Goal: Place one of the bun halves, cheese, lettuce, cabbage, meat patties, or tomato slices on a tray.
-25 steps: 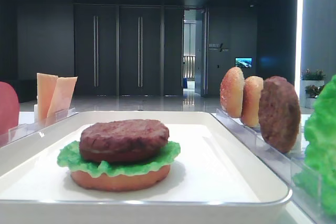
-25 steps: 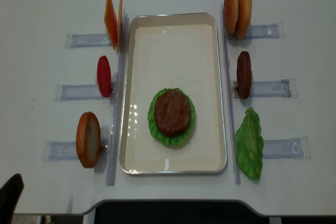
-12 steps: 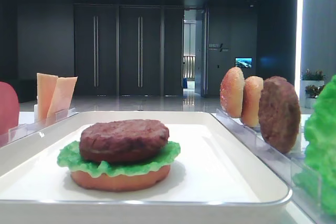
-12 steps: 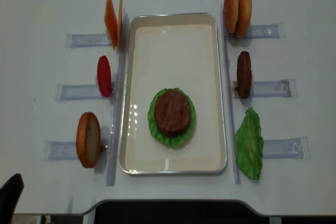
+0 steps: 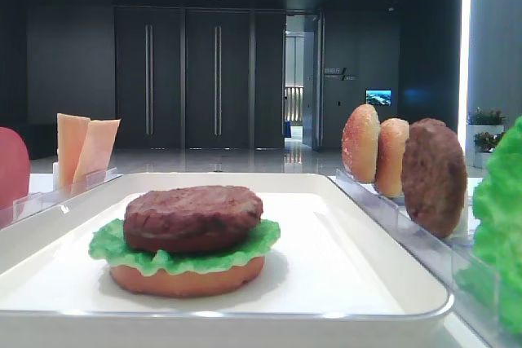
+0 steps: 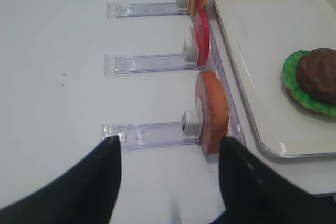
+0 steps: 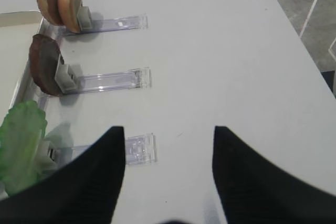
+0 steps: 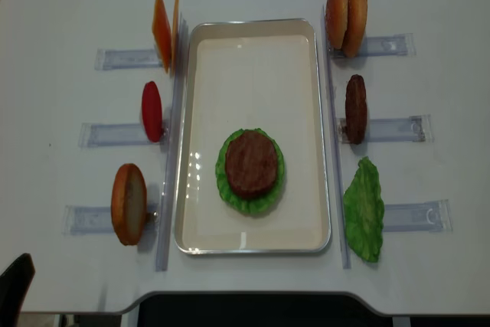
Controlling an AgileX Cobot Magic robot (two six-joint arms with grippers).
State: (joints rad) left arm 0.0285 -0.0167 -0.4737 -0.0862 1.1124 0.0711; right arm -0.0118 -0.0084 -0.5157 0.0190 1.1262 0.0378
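Observation:
On the white tray (image 8: 253, 59) lies a stack: a bun half (image 5: 188, 279), lettuce (image 8: 268, 198) and a meat patty (image 8: 251, 163) on top. Upright in racks on the right are two bun halves (image 8: 346, 17), a second meat patty (image 8: 355, 109) and a lettuce leaf (image 8: 363, 208). On the left stand cheese (image 8: 164, 30), a tomato slice (image 8: 151, 111) and a bun half (image 6: 212, 111). My left gripper (image 6: 169, 140) hangs open near the table's front left, just short of that bun's rack. My right gripper (image 7: 168, 128) is open over bare table right of the lettuce (image 7: 21, 145). The lettuce is in view.
Clear plastic racks (image 8: 413, 216) stick out sideways from both long sides of the tray. The table's front edge (image 8: 253, 296) runs just below the tray. A dark part of the left arm (image 8: 15, 289) shows at the bottom left corner.

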